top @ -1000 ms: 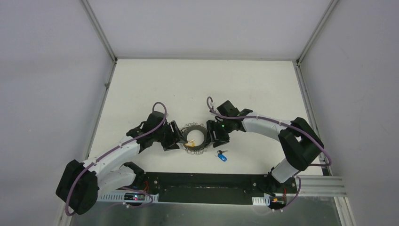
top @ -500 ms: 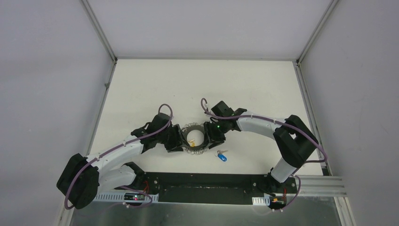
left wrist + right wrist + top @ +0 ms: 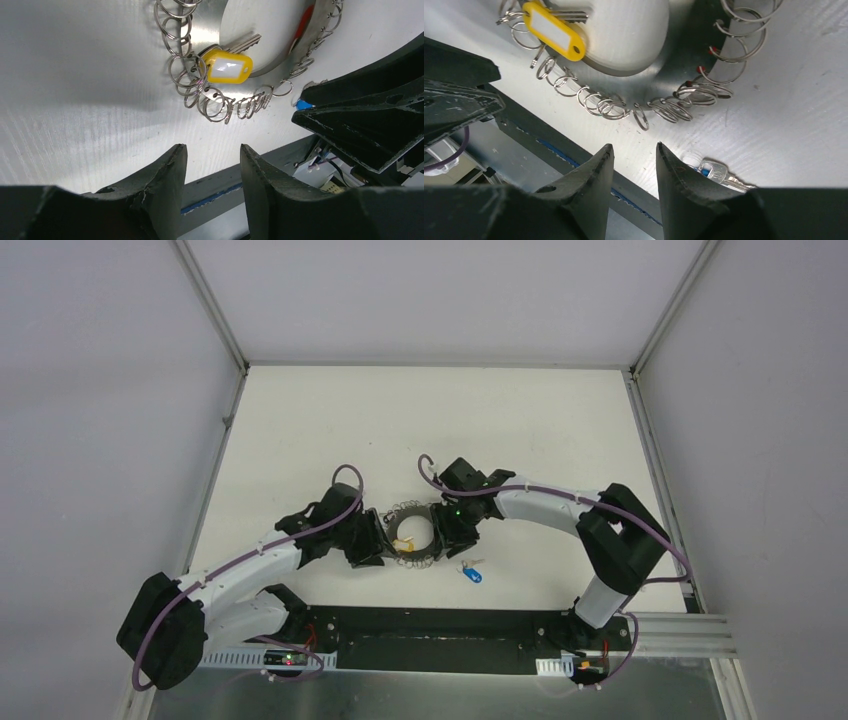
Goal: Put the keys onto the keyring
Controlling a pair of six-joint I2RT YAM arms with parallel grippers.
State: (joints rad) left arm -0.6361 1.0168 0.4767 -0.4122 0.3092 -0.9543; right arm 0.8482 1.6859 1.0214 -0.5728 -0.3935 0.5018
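The keyring [image 3: 412, 537] is a flat metal ring edged with several small split rings, lying between my two grippers. The yellow-tagged key [image 3: 228, 67] hangs from one of its split rings and lies across the ring's hole. The blue-tagged key [image 3: 472, 572] lies loose on the table, to the near right of the ring. My left gripper [image 3: 378, 540] stands at the ring's left edge, open, with nothing between its fingers. At the ring's right edge is my right gripper [image 3: 440, 537], also open and empty. In the right wrist view the blue-tagged key [image 3: 716, 172] shows just beside the right finger.
A red patch shows on the keyring's far side in the left wrist view. The black base rail [image 3: 440, 625] runs along the near table edge. Grey walls enclose the white table [image 3: 420, 420] on three sides.
Both arms have moved inward toward the keyring, and both pairs of jaws have narrowed. The keyring and the blue-tagged key have stayed in place.
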